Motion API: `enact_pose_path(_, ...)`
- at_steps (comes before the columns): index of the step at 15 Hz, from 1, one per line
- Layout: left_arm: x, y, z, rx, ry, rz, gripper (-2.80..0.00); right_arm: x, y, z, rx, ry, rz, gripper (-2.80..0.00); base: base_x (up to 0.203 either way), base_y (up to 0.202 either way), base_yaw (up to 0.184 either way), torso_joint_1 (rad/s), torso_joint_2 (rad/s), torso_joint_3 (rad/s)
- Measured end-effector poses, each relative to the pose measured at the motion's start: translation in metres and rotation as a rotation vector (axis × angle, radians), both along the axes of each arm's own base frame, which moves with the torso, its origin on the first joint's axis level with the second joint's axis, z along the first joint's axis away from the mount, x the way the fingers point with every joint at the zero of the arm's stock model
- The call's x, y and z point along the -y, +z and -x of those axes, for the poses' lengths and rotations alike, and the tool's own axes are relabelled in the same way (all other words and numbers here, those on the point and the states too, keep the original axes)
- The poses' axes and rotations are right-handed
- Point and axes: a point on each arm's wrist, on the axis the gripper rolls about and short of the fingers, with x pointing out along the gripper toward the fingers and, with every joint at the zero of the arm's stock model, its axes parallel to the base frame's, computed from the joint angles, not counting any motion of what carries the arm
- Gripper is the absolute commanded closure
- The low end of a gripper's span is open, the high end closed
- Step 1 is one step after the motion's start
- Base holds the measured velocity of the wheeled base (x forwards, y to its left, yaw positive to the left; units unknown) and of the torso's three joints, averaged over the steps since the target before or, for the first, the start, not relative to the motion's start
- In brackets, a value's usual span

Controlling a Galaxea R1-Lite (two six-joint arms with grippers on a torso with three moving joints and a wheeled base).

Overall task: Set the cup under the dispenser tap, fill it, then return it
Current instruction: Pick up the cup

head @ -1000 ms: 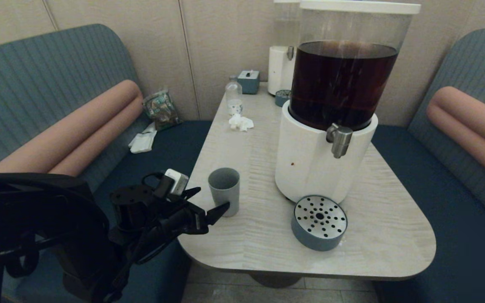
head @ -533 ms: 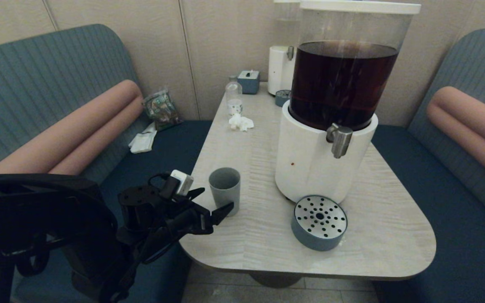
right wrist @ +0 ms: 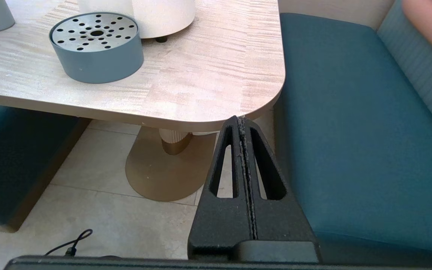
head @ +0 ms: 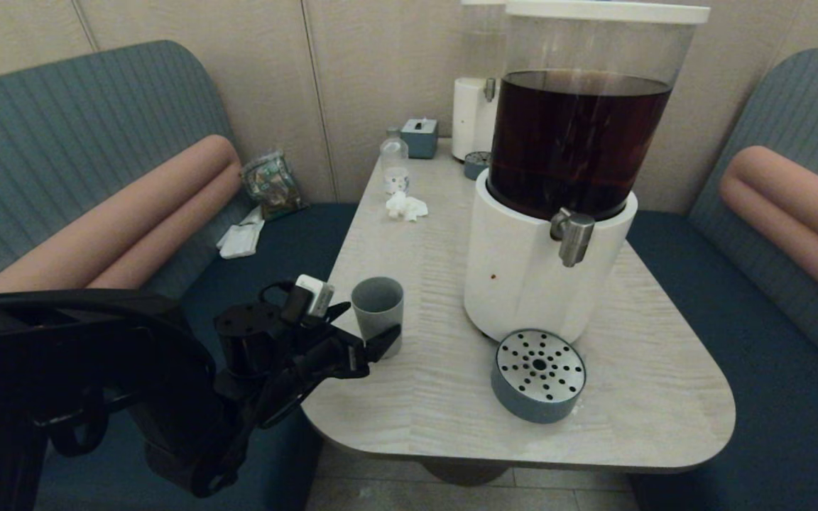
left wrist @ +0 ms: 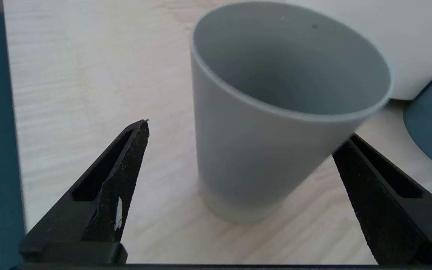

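The grey-green cup [head: 378, 312] stands upright and empty on the table's left side, left of the large dispenser [head: 522, 284]. The steel dispenser tap [head: 572, 238] juts from the white base, with nothing beneath it but the drip tray. My left gripper [head: 370, 323] is open at the table's left edge, one finger on each side of the cup [left wrist: 261, 150]. In the left wrist view the left gripper [left wrist: 248, 131] has a gap between one fingertip and the cup wall, while the other fingertip is partly hidden behind the cup. My right gripper [right wrist: 238, 120] is shut and empty, parked low below the table's near right corner.
A round blue-grey drip tray [head: 538, 375] with a perforated steel top sits in front of the dispenser. At the far end stand a smaller white dispenser [head: 471, 117], a small bottle [head: 394, 165], a tissue box [head: 420, 136] and crumpled tissue [head: 405, 206]. Benches flank the table [head: 636, 397].
My left gripper has moved forward and to the right towards the cup, so its open fingers now straddle it. The cup has moved slightly towards the back of the table.
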Motion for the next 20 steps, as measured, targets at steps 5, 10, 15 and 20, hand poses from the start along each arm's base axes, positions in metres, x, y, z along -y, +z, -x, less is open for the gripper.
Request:
enact_pose_path(5, 0.004, -0.001, -0.004, 0.008, 0.004, 0.003, -2.8, 0.0, 0.0, 0.0, 0.0, 0.0, 0.0, 0.0, 0.0, 0.0, 0.0, 0.0, 0.0, 0.0)
enact_pose_path(10, 0.007, -0.002, -0.008, 0.017, 0.018, 0.004, -2.8, 0.0, 0.0, 0.0, 0.0, 0.0, 0.0, 0.0, 0.0, 0.0, 0.0, 0.0, 0.0, 0.0)
enact_pose_path(15, 0.009, -0.002, -0.012, 0.028, 0.02, 0.008, 0.0, 0.0, 0.0, 0.0, 0.0, 0.0, 0.0, 0.0, 0.0, 0.0, 0.0, 0.0, 0.0, 0.0)
enact_pose_path(20, 0.009, -0.005, -0.013, 0.023, 0.021, 0.006, 0.0, 0.0, 0.0, 0.0, 0.0, 0.0, -0.001, 0.0, 0.0, 0.0, 0.0, 0.0, 0.0, 0.0)
